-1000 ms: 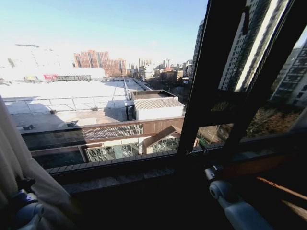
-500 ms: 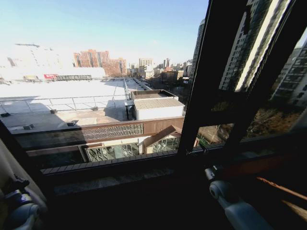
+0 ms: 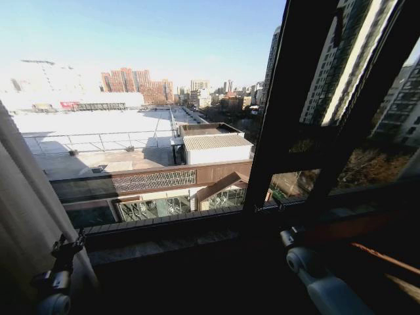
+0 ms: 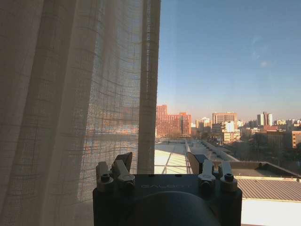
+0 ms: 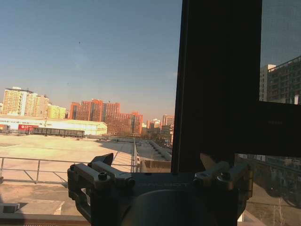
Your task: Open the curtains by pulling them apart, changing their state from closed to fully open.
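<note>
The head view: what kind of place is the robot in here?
Probably a room high up in a city building, at a large window. The sheer curtain hangs at the left, the dark window frame stands at the right, and rooftops and towers lie far below and beyond the glass.

The left claw sits low at the robot's left side and points forward. Its two fingers are spread apart with nothing between them. The right claw also has its fingers wide apart. The right arm reaches forward, low down.
</note>
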`<state>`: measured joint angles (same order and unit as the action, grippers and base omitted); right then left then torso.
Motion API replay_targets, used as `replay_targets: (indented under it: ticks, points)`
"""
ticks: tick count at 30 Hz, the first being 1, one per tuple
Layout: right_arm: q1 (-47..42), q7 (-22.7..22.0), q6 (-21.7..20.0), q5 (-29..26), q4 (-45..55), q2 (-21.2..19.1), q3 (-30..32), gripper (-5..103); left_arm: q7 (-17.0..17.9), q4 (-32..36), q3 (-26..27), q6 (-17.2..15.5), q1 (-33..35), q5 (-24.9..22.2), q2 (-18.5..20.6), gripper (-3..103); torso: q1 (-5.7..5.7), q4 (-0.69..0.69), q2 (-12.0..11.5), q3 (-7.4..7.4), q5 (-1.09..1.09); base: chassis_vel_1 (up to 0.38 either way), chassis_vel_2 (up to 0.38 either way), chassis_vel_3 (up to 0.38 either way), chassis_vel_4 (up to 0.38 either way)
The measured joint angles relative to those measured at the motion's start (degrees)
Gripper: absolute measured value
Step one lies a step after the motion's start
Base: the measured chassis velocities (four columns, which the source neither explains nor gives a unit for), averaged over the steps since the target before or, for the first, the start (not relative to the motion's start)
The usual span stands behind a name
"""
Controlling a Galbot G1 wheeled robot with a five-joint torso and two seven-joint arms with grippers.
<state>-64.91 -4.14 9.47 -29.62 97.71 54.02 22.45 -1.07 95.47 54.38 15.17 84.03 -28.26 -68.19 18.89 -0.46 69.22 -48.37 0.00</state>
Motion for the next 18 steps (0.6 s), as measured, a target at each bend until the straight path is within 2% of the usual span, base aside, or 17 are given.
replay_targets:
  ticks: [4, 5, 9, 13, 18]
  points:
    - [0.0, 0.0, 0.0, 0.0, 0.0, 0.0, 0.0, 100, -0.56, 2.85, 0.94, 0.59, 3.37, 2.97, -2.96, 87, 0.0, 0.0, 0.0, 0.0, 0.01, 0.0, 0.0, 0.0, 0.0]
    - [0.0, 0.0, 0.0, 0.0, 0.0, 0.0, 0.0, 100, -0.56, 2.85, 0.94, 0.59, 3.37, 2.97, -2.96, 87, 0.0, 0.0, 0.0, 0.0, 0.01, 0.0, 0.0, 0.0, 0.0]
    - [0.0, 0.0, 0.0, 0.0, 0.0, 0.0, 0.0, 100, -0.61, 4.49, 0.85, 2.64, 5.96, 4.68, -4.59, 99, 0.0, 0.01, 0.0, 0.0, 0.0, 0.0, 0.0, 0.0, 0.0]
    - [0.0, 0.0, 0.0, 0.0, 0.0, 0.0, 0.0, 100, -0.62, 5.73, 0.16, 3.9, 6.76, 5.45, -5.11, 100, 0.0, 0.01, 0.0, 0.0, 0.0, 0.0, 0.0, 0.0, 0.0]
    - [0.0, 0.0, 0.0, 0.0, 0.0, 0.0, 0.0, 100, -0.45, 7.6, -0.21, 3.75, 6.97, 5.27, -5.08, 100, 0.0, -0.01, 0.0, 0.0, 0.01, 0.0, 0.0, 0.0, 0.0]
